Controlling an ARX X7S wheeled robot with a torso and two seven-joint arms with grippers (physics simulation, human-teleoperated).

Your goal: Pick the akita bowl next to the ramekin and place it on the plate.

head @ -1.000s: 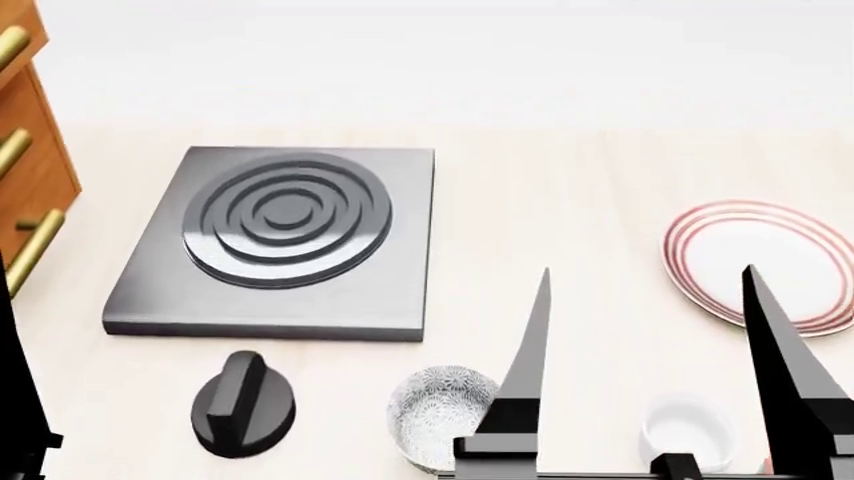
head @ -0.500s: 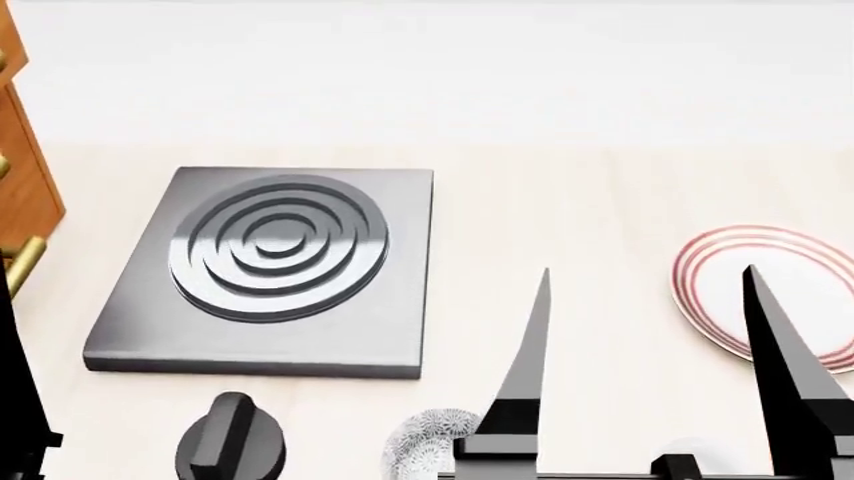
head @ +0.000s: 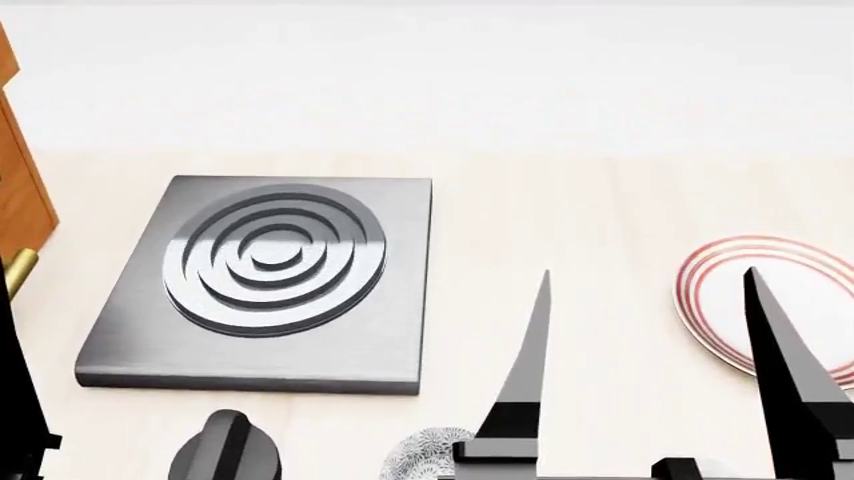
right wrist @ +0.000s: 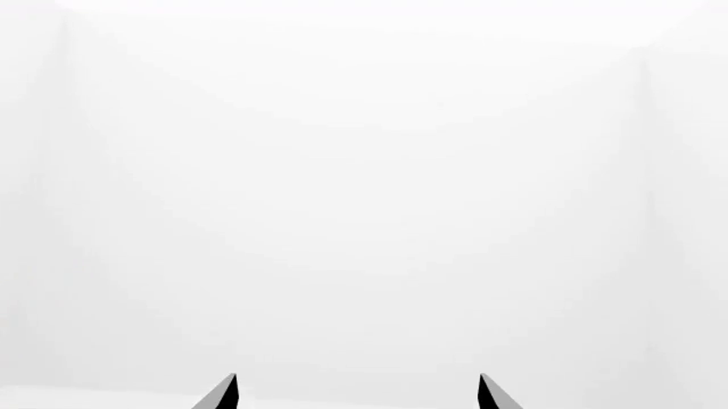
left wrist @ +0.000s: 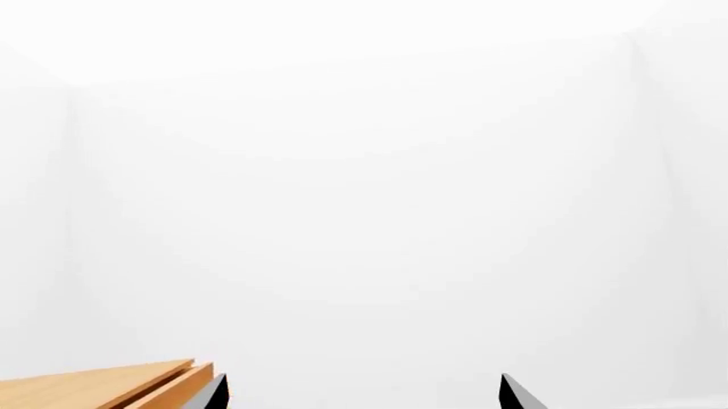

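Bowl (head: 430, 452) | just left of right gripper (head: 647, 290) | fingers apart

At centre left, the hob plate (head: 260, 285) looks like brushed grey metal with a soft sheen. The counter (head: 587, 210) is pale, matt wood grain. The plate (head: 714, 290) seems glossy glazed ceramic. The cabinet (head: 20, 200) is warm varnished wood.

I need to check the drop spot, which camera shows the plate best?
The head view: the plate lies at the counter's right edge, partly behind a right gripper finger and cut off by the frame. Both wrist views show mostly blank white background, no plate.
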